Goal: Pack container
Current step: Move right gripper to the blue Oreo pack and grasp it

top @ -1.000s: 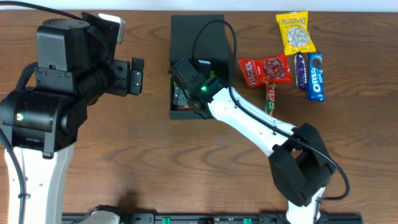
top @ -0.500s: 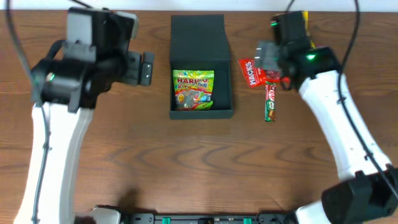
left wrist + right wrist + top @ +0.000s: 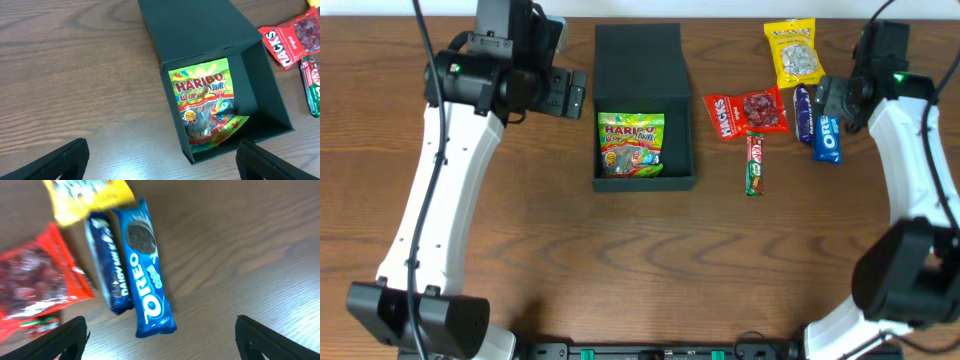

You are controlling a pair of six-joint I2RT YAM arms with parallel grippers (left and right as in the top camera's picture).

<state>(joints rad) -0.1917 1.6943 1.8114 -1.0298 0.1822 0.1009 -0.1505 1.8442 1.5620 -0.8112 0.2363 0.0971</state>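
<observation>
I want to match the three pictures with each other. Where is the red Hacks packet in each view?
Overhead: the red Hacks packet lies right of the container, in the upper right-centre of the picture.
Left wrist: it is at the top right corner, partly cut off.
Right wrist: it is at the left edge, blurred.
Shared landmark: the green-and-red bar, right beside the packet in all three views.

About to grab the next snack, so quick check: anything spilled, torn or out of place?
Nothing stands out. The gummy bag lies inside the box, its lower corner curling slightly against the wall. The red bag, cookie pack and the rest lie flat on the table beside it, none visibly torn.
</observation>
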